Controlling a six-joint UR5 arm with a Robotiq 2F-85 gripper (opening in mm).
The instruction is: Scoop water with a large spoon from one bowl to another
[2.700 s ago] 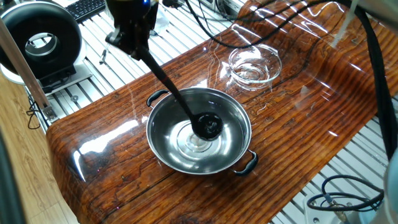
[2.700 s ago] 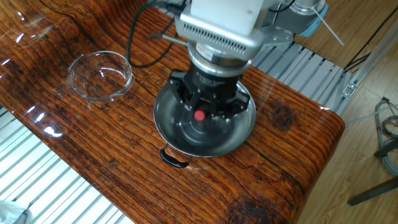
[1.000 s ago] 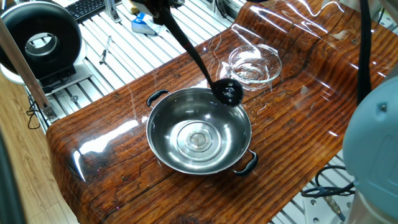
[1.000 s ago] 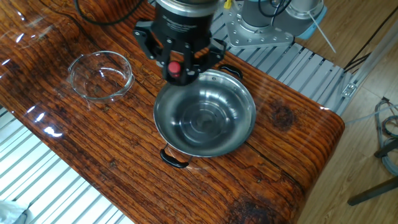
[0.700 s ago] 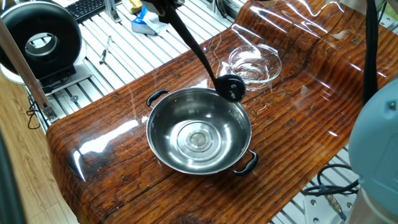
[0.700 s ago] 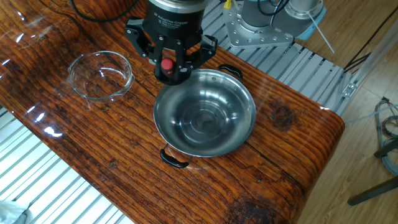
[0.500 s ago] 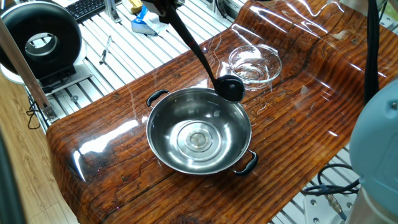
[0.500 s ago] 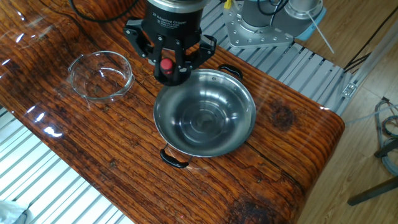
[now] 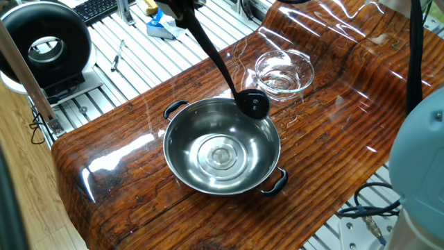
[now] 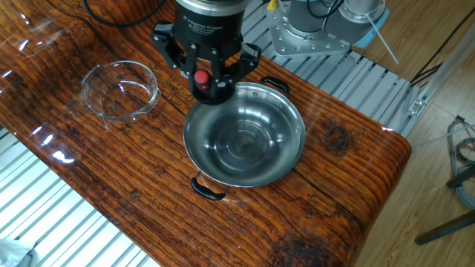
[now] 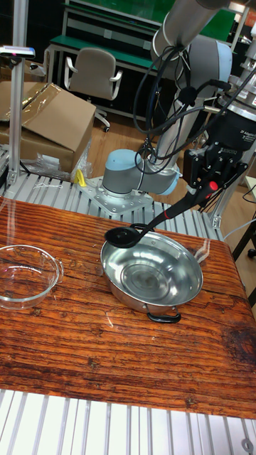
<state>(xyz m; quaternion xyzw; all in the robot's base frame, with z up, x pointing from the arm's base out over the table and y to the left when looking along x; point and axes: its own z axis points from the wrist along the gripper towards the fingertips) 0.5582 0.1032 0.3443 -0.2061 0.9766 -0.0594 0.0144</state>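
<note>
The large spoon (image 9: 253, 104) is a black ladle held by its handle top in my gripper (image 11: 206, 190), which is shut on it. Its scoop head (image 11: 123, 236) hangs in the air over the steel bowl's rim, on the side facing the glass bowl. The steel bowl (image 9: 187, 139) (image 10: 282, 148) (image 11: 178, 284) shows shiny rings in its base; water there is barely visible. The clear glass bowl (image 9: 305, 66) (image 10: 148, 85) (image 11: 50, 274) stands apart from the ladle. From above, my gripper (image 10: 202, 81) covers the ladle. Whether the scoop holds water I cannot tell.
Both bowls stand on a glossy wooden tabletop (image 9: 111, 167). Beyond its edge lie a black round device (image 9: 45, 45), a keyboard (image 9: 94, 8) and cables. A cardboard box (image 11: 50, 121), a chair (image 11: 92, 75) and the arm's base (image 11: 131, 174) are behind the table.
The ladle came up out of the steel bowl and travelled toward the glass bowl. In the last half second its head slipped back slightly toward the steel bowl.
</note>
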